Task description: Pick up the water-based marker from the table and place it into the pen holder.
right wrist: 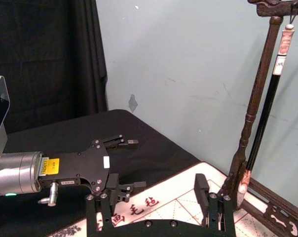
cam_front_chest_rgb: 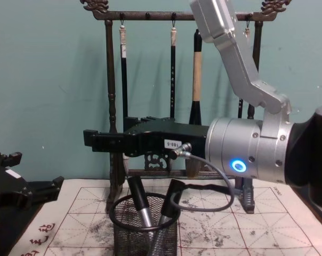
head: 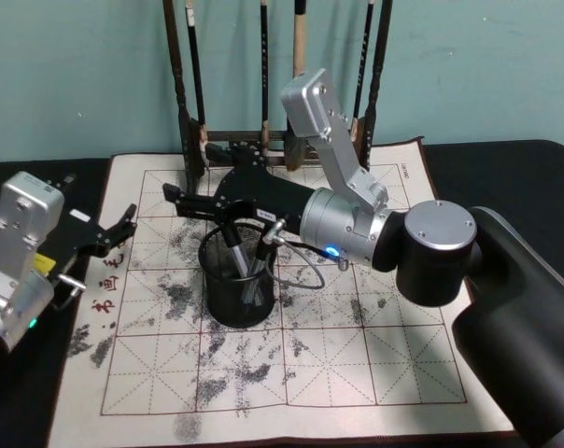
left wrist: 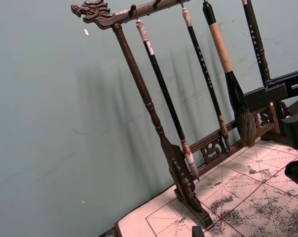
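The black wire-mesh pen holder stands on the stained calligraphy mat on the table. Two black-and-silver markers lean inside it, also seen from above as markers. Which one is the water-based marker I cannot tell. My right gripper hangs just above the holder's rim, its tips reaching past it to the left, open and empty. Off the mat's left edge my left gripper is open and holds nothing.
A tall dark wooden brush rack with several hanging brushes stands at the mat's far edge, close behind the right gripper. A grey cable loops from the right wrist beside the holder. The mat's near half is bare.
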